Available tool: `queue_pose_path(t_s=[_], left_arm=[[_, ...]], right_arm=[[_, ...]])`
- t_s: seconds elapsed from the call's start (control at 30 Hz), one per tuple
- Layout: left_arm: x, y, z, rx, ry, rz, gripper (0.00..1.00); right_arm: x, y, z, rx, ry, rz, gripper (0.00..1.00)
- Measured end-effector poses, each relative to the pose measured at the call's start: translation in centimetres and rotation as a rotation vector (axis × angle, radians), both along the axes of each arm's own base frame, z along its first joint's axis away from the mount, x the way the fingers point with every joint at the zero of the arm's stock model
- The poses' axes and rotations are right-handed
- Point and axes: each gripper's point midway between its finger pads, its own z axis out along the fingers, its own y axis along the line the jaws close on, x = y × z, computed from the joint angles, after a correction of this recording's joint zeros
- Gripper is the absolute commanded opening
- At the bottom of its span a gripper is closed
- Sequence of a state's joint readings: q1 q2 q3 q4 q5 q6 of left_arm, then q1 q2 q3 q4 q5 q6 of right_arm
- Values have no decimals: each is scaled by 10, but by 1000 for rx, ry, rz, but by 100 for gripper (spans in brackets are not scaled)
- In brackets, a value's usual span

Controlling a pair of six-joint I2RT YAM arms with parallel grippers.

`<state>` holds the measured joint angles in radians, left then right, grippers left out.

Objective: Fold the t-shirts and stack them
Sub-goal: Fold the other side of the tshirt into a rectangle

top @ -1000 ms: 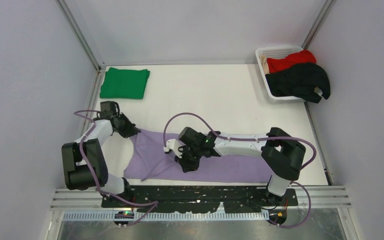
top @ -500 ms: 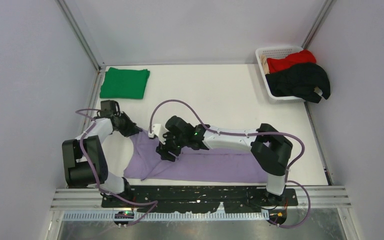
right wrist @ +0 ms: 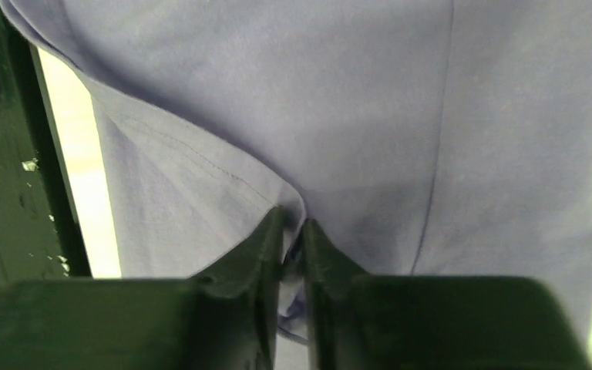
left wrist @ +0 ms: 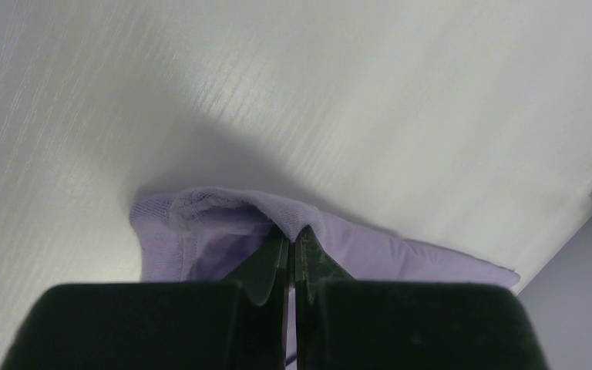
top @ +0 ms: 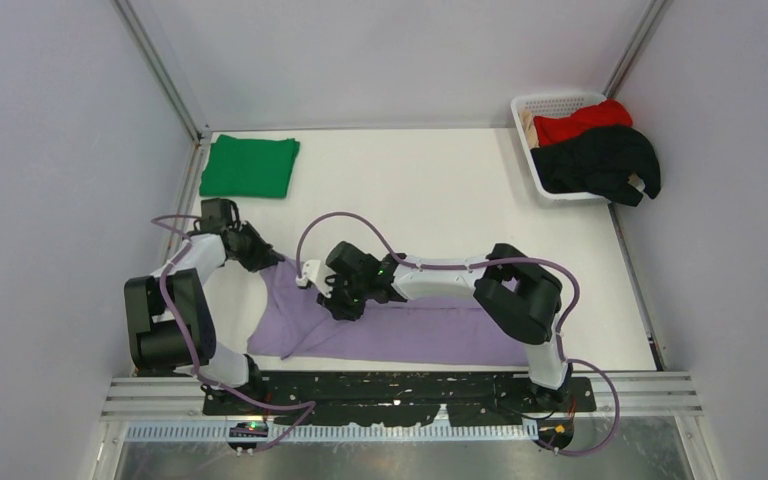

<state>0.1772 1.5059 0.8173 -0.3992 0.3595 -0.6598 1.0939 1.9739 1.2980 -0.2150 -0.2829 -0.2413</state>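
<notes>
A lavender t-shirt [top: 410, 335] lies spread along the table's near edge. My left gripper [top: 260, 258] is at its far-left corner, where the left wrist view shows the jaws [left wrist: 291, 231] shut on a raised ridge of lavender fabric [left wrist: 401, 254]. Over the shirt's left part, my right gripper [top: 336, 302] points down at the cloth. In the right wrist view its jaws [right wrist: 293, 225] pinch a small fold of the lavender cloth [right wrist: 277, 92]. A folded green t-shirt [top: 250, 166] rests at the back left. A red t-shirt [top: 585, 120] and a black one [top: 600, 160] fill the basket.
The white lattice basket [top: 535, 103] stands at the back right corner. Grey walls with metal posts close in the table on three sides. The black base plate [top: 400, 392] runs along the near edge. Purple cables loop above both arms.
My right gripper has travelled left and a little away across the lavender shirt, and now pinches a fold nearer the left gripper. The left arm has stayed put.
</notes>
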Motion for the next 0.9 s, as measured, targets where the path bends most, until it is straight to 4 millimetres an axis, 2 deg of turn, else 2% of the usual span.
queue_pose_path(t_s=[0.03,0.23,0.4,0.53,0.57,0.67,0.83,0.87,0.9], left_arm=[[0,0,0,3,0,-4,0],[9,2,4,9,-11,-11,0],[18,5,8,17,-22,-8,0],[26,6,5,15,-3,-11,0],[28,7,3,15,2,-11,0],[29,7,-1,12,19,-12,0],[39,9,-2,11,29,-12,1],[42,10,-1,11,27,-11,5],[44,10,0,12,26,-12,17]], right_arm=[[0,0,0,0,0,0,6],[-6,-5,-3,-4,17,11,5],[-19,-19,1,-5,44,24,12],[-27,-28,9,12,61,25,22],[-29,-30,9,14,65,24,26],[-35,-36,6,9,90,19,55],[-47,-44,-1,-14,144,30,77],[-49,-45,-2,-12,149,32,82],[-50,-46,0,-8,151,30,84]])
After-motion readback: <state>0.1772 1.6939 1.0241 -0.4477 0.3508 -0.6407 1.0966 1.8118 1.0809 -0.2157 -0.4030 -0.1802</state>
